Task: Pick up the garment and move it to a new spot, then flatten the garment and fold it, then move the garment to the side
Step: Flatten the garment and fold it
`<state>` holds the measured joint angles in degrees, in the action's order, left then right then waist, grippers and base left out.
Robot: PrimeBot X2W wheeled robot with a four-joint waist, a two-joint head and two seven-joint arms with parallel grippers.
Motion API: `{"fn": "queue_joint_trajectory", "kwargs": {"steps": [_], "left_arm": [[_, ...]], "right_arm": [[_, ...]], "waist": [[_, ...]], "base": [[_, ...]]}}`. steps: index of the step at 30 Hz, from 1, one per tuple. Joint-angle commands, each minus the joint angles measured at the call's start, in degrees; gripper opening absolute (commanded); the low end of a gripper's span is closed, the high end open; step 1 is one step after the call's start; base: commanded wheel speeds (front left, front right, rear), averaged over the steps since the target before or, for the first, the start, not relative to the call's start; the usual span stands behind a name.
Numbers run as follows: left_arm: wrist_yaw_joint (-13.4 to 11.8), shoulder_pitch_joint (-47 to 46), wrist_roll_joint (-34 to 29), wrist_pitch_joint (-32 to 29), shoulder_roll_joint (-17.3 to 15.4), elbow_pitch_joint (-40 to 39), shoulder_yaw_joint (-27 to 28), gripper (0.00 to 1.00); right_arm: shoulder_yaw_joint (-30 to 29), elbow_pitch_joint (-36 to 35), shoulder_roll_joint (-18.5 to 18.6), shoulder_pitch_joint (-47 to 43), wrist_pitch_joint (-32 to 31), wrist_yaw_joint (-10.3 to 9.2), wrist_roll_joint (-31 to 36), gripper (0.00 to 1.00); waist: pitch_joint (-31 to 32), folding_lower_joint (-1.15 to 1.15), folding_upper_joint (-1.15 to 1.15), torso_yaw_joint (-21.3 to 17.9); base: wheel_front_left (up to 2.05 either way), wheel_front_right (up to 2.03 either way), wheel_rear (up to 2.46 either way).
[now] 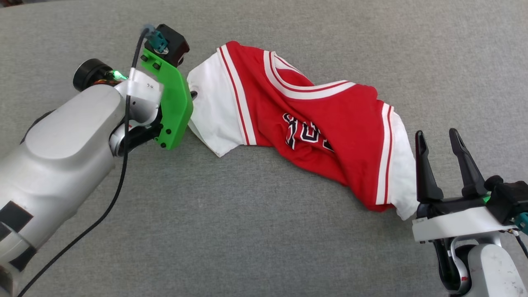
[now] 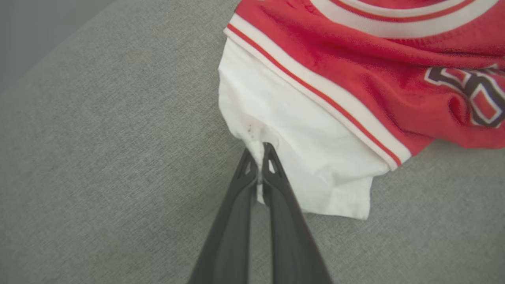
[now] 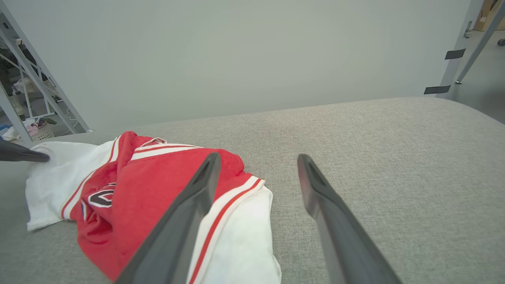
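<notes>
As the scene stands: one garment, two grippers, two arms, one grey surface.
Garment [image 1: 313,107]: a single red jersey lying twisted and bunched on the grey fabric surface [image 1: 264,231], running from upper left to lower right in the head view.
Sleeves: two, both white; one [image 1: 214,111] at the garment's left end, the other [image 1: 402,173] at its right end, each edged with red-and-white striped trim.
Lettering [image 1: 305,134]: one patch of black, white-outlined characters on the chest, creased and only partly readable.
Left gripper [image 2: 258,154]: its two dark fingers are pressed together on a small fold at the edge of the left white sleeve, with white cloth squeezed between the tips.
Left wrist fittings: one green bracket [image 1: 175,103] and one black cable [image 1: 119,181] trailing down over the surface.
Right gripper [image 1: 437,136]: its two fingers are spread wide with nothing between them, tips pointing up the head view, just beside the right white sleeve; contact with the cloth cannot be told.
Backdrop: one plain pale wall [image 3: 236,51] behind the surface in the right wrist view.
</notes>
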<state>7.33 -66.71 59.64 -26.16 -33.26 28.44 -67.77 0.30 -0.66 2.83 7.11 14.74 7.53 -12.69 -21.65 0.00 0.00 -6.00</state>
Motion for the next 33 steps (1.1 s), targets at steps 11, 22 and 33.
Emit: {"fn": "queue_joint_trajectory", "kwargs": {"steps": [11, 22, 33], "left_arm": [[-1.64, 6.2, 3.62, 2.87, -11.3, -7.95, 0.88, 0.0], [-6.36, 15.28, 8.69, 4.11, -16.81, -4.0, 1.35, 0.0], [-7.66, 19.38, 7.67, 15.87, -12.68, 3.4, 2.48, 1.0]], "right_arm": [[-0.8, 0.5, 0.05, -3.23, 0.26, -0.04, 0.6, 1.0], [-1.09, 0.32, 0.05, -2.91, 0.26, -0.04, 1.34, 1.0], [-2.25, 0.27, 0.05, -3.21, 0.26, -0.04, 2.55, 1.0]], "waist": [[6.32, 0.0, 0.0, 6.23], [5.12, 0.0, 0.0, 5.52], [6.87, 0.0, 0.0, 5.06]], "base": [[0.0, 0.0, 0.0], [0.0, 0.0, 0.0], [0.0, 0.0, 0.0]]}}
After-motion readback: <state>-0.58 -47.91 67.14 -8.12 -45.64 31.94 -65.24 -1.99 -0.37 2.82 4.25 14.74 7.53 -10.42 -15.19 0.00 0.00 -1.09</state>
